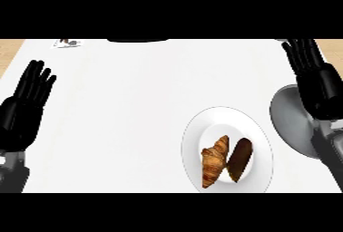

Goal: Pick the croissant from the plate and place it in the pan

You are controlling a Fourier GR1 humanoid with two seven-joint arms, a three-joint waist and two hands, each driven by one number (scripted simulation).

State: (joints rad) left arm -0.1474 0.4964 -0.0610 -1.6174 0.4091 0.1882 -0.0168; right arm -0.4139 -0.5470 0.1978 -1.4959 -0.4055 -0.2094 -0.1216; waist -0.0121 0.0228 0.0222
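White counter (134,113), seen from steeply above. White plate (258,131) sits near-right on it. Croissant (214,161) lies on the plate's left half, long axis running near-to-far, golden brown. Just beside it on the right, touching or almost touching, a dark brown pastry (240,158), same orientation, slightly tilted. Both rest in the near part of the plate; the far part is bare.

Grey pan (291,120) is right of the plate, at the right edge of the counter, partly covered by the right arm. Plate and pan rims are close, a thin strip of counter between them.

Right hand (315,77) hangs over the far part of the pan, fingers straight and pointing far, released, grasping nothing. It is well apart from the croissant. Grey forearm comes in from the near-right corner.

Left hand (26,104) shows at the left edge, fingers straight and up, released, resting, nothing in it. Well apart from the plate.

Far edge: a small object (67,43) at far-left, too small to tell what it is, and a dark shape (137,40) at far-middle, cut by the frame. Wood-coloured strips show past the counter at both far corners.
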